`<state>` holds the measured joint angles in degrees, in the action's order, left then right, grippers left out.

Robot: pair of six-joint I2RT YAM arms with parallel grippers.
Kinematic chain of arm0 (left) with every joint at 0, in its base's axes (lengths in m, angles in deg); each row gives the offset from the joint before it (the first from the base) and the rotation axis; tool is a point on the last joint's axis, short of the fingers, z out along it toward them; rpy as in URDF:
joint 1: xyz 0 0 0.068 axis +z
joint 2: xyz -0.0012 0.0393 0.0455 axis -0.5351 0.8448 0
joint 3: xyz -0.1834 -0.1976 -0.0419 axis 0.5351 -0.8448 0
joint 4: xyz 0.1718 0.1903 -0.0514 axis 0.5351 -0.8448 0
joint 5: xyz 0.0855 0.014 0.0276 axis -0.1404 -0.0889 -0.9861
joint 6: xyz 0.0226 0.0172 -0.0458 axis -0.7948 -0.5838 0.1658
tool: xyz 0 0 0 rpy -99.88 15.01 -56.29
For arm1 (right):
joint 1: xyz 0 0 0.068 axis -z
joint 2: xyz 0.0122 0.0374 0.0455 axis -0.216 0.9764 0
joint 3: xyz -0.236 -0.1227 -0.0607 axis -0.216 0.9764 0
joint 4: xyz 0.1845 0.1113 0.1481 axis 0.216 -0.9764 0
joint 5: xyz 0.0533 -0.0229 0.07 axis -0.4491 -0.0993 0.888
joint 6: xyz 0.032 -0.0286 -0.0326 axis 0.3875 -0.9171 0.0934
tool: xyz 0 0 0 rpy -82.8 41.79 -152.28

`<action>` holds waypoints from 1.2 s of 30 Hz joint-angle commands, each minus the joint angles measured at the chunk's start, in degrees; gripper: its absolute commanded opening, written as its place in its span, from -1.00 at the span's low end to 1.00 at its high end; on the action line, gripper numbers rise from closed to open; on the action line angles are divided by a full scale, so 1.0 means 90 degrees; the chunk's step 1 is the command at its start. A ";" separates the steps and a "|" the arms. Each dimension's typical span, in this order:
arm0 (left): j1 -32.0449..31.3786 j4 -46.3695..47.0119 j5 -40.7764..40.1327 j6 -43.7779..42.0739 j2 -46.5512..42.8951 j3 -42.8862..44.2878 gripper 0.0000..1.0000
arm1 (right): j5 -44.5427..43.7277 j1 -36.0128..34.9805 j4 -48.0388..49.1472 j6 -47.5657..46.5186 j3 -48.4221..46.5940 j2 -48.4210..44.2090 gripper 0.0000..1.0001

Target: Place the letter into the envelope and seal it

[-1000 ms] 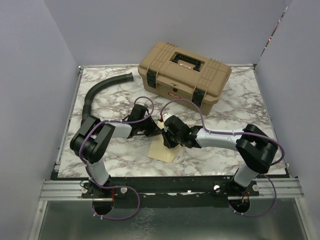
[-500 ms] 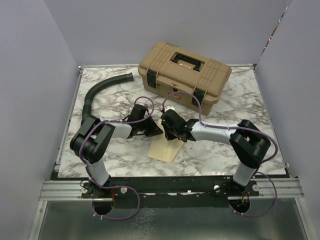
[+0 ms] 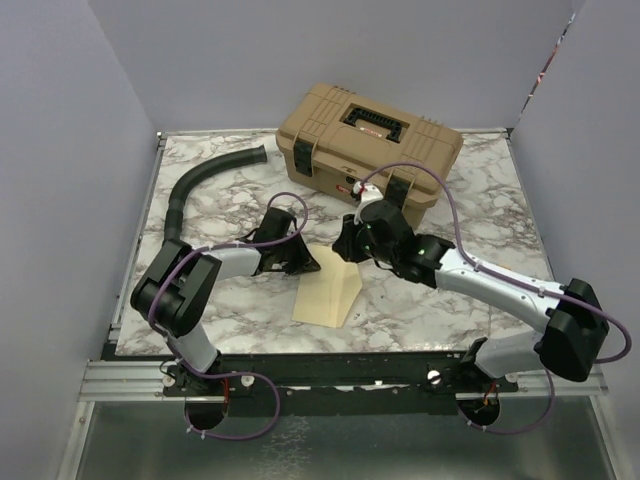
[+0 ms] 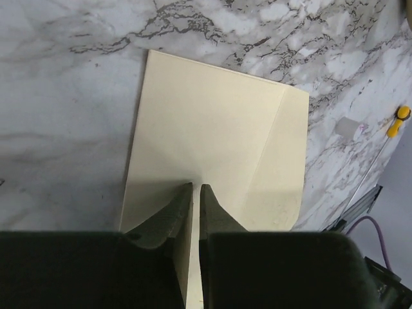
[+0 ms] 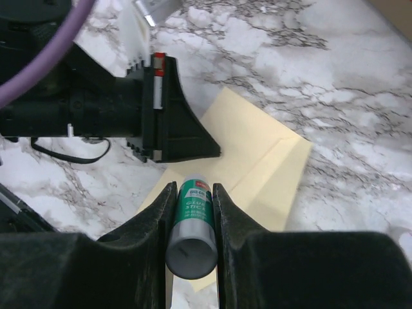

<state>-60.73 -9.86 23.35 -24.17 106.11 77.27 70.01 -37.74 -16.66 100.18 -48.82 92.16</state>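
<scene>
The envelope (image 3: 328,292) lies on the worktop (image 3: 480,220) near the middle of its near edge, with 1 short end pointing toward the far edge. The left fingers (image 4: 180,205) reach over that far end from the left, their tips close together above the paper. The right fingers (image 5: 159,215) hang over the same end from the right, with a glue stick (image 5: 193,215) clamped between the 2 of them. Behind both, the toolbox (image 3: 370,150) stands at the middle of the far edge. A hose (image 3: 195,185) curves through the far-left corner.

Grey-veined white marble tabletop (image 3: 490,205) between plain lavender walls (image 3: 300,50), evenly lit
</scene>
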 commanded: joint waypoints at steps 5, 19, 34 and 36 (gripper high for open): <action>0.0028 -0.1052 0.0302 -0.0398 -0.0984 0.0554 -0.25 | -0.0289 0.0519 -0.0743 0.1006 0.0955 -0.1393 -0.99; 0.0050 -0.1597 -0.0838 -0.0645 -0.2356 -0.0047 0.18 | 0.1872 0.2613 0.0087 0.3518 0.3060 -0.2428 -0.90; 0.0068 -0.1873 -0.1173 -0.0732 -0.2769 -0.0318 0.21 | 0.3218 0.3723 0.3049 0.5201 0.4669 -0.1227 -0.52; 0.0067 -0.1875 -0.1165 -0.0766 -0.2707 -0.0281 0.21 | 0.3232 0.3775 0.3236 0.5279 0.4714 -0.1021 -0.47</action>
<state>-60.43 -25.82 13.96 -29.67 80.67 74.86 96.00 -4.85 3.31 144.24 -7.43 80.31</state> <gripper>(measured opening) 0.606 0.255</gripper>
